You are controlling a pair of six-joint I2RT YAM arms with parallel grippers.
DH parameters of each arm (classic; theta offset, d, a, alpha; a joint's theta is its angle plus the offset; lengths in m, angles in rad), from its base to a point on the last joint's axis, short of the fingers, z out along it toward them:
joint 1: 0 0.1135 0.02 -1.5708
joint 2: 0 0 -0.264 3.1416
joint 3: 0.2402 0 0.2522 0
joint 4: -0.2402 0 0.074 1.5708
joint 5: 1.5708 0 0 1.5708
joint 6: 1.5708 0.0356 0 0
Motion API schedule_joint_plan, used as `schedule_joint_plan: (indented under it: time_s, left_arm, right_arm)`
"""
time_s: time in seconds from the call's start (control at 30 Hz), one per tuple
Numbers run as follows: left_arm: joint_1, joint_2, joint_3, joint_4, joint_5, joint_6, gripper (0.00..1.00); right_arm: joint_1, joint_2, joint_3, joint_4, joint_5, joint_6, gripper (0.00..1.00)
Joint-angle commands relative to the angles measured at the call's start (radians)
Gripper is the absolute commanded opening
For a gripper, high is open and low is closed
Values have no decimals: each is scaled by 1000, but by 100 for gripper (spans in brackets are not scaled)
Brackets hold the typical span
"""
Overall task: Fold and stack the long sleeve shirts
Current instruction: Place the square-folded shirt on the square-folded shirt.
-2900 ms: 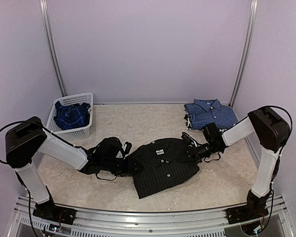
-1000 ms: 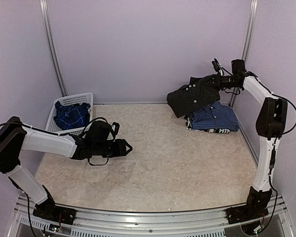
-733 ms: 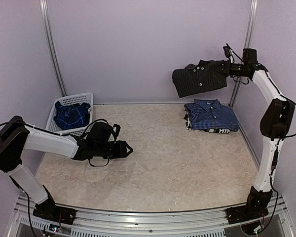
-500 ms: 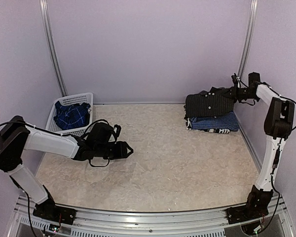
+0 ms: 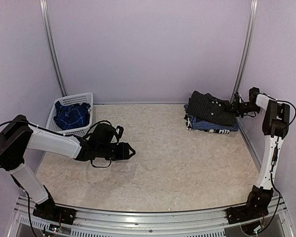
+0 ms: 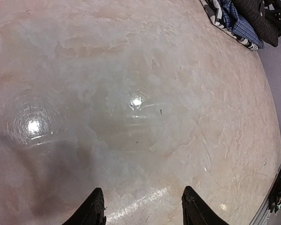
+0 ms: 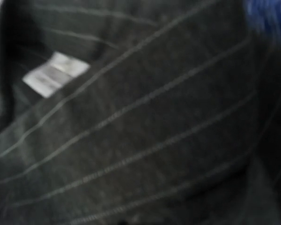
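Note:
The folded black pinstriped shirt (image 5: 211,106) lies tilted on top of the folded blue-and-white checked shirt (image 5: 213,124) at the back right. My right gripper (image 5: 235,109) is at the black shirt's right edge. The right wrist view is filled with blurred pinstriped cloth (image 7: 140,140) and a white label (image 7: 54,74), so its fingers are hidden. The darker blue plaid shirt (image 5: 71,114) lies crumpled in the white basket (image 5: 84,96). My left gripper (image 5: 126,150) rests low over bare table, open and holding nothing (image 6: 143,206). The stack (image 6: 232,16) shows at the top right of the left wrist view.
The basket stands at the back left against the wall. Metal posts (image 5: 244,49) run up both back corners; the right one rises just behind the stack. A metal rail (image 5: 148,217) edges the near side of the marbled tabletop (image 5: 177,158).
My right arm has carried the black shirt through the air to the back right and lowered it onto the checked shirt. The left arm has barely moved.

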Motion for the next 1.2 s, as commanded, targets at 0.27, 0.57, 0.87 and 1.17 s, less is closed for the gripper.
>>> schedule_joint_plan:
  time_s: [0.27,0.57,0.87,1.17]
  left_arm:
    - [-3,80,123,90,125,75,55]
    - [8,178,293,53,191,109,56]
    - [9,199,247,73,199,75,56]
    - [20,168,211,59,172,85,56]
  right_arm:
    - [-23,-4,186,-73,27,11,19]
    - [-18,-83,145,-79,238,-29,52]
    - [59,-313,-47,-34,606,-33,71]
    - [343,-563,-390,182,788,-164,72]
